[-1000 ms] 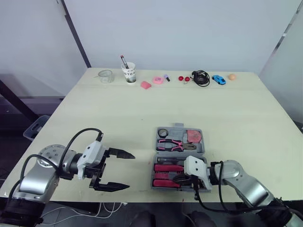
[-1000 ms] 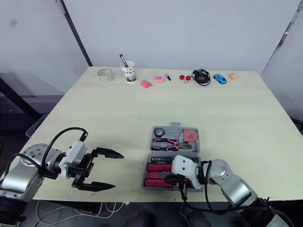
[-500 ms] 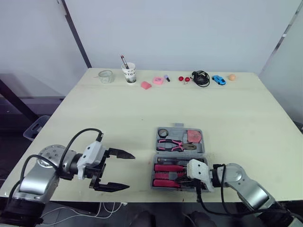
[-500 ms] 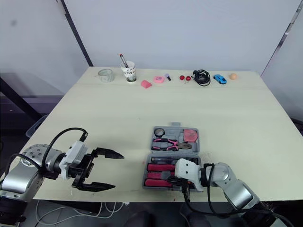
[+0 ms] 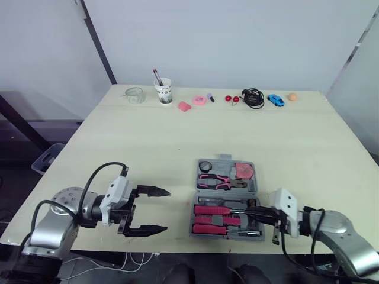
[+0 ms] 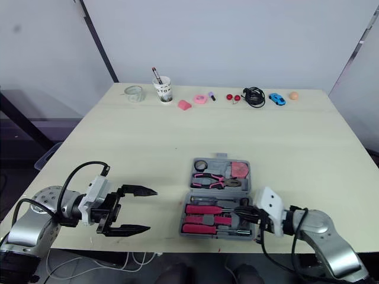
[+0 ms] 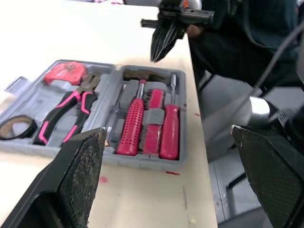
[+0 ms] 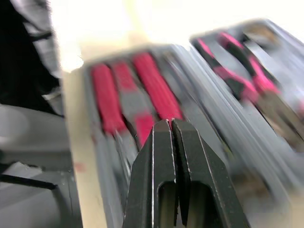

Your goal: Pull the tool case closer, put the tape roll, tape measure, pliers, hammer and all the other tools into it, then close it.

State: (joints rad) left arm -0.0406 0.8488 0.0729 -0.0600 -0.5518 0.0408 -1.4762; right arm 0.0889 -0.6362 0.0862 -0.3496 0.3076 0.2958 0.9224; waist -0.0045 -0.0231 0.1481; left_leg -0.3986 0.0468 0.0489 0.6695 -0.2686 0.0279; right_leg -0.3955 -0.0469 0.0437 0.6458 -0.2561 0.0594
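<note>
The open tool case [image 5: 226, 190] lies near the table's [image 5: 148, 142] front edge, with pliers [image 5: 216, 180], tape roll [image 5: 205, 165] and tape measure [image 5: 243, 170] in its far half. The right gripper [image 5: 249, 209], fingers pressed together, reaches in low from the right over the near half. The left gripper [image 5: 167, 210] hovers spread wide, left of the case.

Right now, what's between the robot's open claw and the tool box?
Just bare table. In the left eye view, the open left gripper hovers to the left of the tool case, and nothing lies on the stretch between them.
</note>
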